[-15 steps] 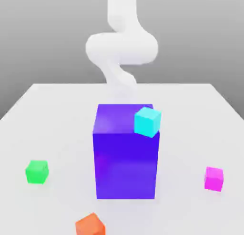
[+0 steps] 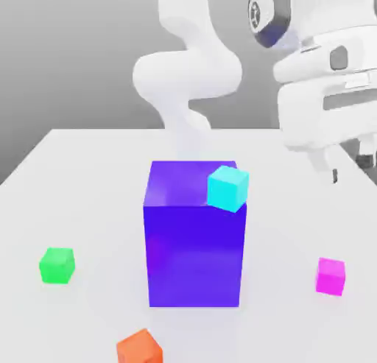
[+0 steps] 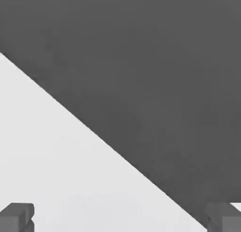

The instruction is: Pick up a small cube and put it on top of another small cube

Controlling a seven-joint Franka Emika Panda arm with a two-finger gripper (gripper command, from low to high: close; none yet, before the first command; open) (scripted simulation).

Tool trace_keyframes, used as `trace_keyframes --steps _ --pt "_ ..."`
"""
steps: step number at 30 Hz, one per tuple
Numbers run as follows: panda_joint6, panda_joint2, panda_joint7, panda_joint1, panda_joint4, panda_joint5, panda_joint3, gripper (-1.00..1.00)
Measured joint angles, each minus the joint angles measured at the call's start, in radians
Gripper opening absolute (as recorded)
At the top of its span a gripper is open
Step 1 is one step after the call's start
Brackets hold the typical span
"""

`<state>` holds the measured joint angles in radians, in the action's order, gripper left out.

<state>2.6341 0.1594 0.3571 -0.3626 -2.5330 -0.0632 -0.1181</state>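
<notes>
The small magenta cube (image 2: 330,275) rests on the white table (image 2: 88,177) at the exterior view's right. The small green cube (image 2: 57,265) lies at the exterior view's left, level with the magenta one. My gripper (image 2: 350,168) hangs high at the exterior view's right, well above the magenta cube and a little farther back. It is open and holds nothing. In the hand view its two fingertips (image 3: 16,217) stand far apart over bare table (image 3: 56,170), and the gripper (image 3: 120,219) has nothing between them.
A tall blue-purple block (image 2: 195,236) stands mid-table between the two small cubes. A cyan cube (image 2: 227,188) perches at its top right corner. An orange cube (image 2: 139,347) lies near the front edge. The hand view shows the table's edge against dark ground.
The hand has swung into the exterior view at the upper right; half a second ago only the arm's rear links showed. No cube has moved.
</notes>
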Motion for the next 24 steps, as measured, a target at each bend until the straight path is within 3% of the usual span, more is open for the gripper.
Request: trace_keyframes --steps 7,13,14,20,24 --pt "0.133 -0.256 -0.084 -0.127 -0.093 0.102 -0.059 0.0" --pt "0.29 -0.475 -0.033 -0.202 -0.079 0.217 0.011 0.0" --pt "0.317 -0.509 -0.026 -0.216 -0.072 0.227 0.027 -1.0" --pt "0.33 -0.526 -0.02 -0.222 -0.069 0.234 0.035 -1.0" --pt "0.255 -0.432 -0.049 -0.194 -0.088 0.197 -0.002 -1.0"
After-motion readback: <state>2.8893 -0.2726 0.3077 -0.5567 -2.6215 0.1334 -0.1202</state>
